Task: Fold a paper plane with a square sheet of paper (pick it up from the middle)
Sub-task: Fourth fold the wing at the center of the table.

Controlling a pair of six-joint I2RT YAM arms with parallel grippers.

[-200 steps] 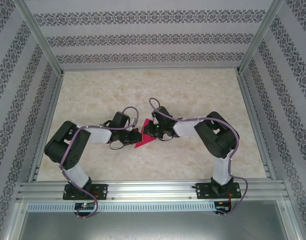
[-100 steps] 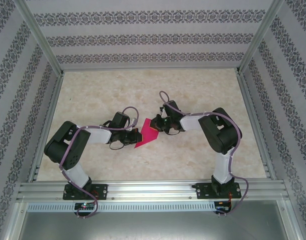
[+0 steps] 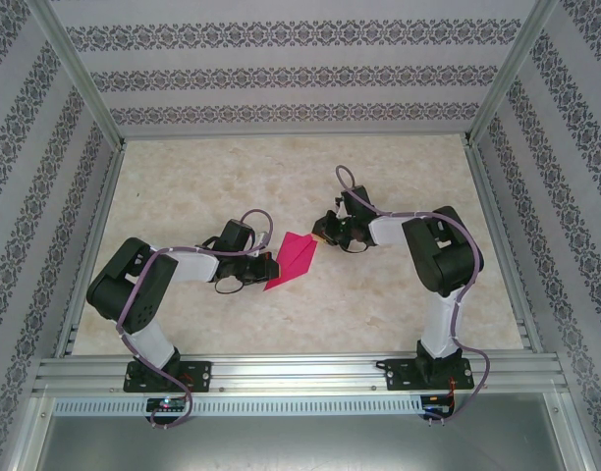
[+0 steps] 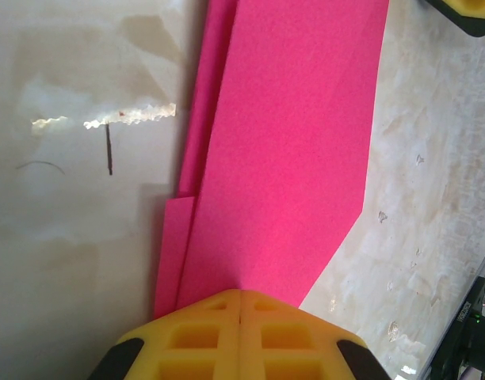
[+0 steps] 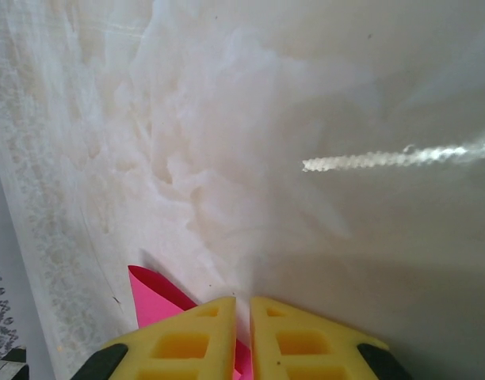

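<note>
Midway through the folding, the left hand is clenched on the paper, its yellow fingers pressed together over one end of the magenta sheet. From that hand the paper runs out toward the middle of the table. It is already a narrow, layered shape, with a long crease down it and a second flap showing along one side. Whether it lies flat on the table or hangs just above it cannot be told.

The right hand sits at the paper's end farthest from the left hand, just beside the corner. In its own wrist view the fingers stand nearly together with a thin slit between them, and a pink corner peeks out beside and beneath them. They are opening and no longer pinch that corner.

By the look of the layers, the early folds are made and the work is on the wings. The sheet reads as a dart in the making, not a finished plane.

The next move probably calls for the left hand to let go of its end. The right hand would take a free edge and lay it over along the crease. Thin paper buckles easily, so the edges need lining up before any pressing down.
</note>
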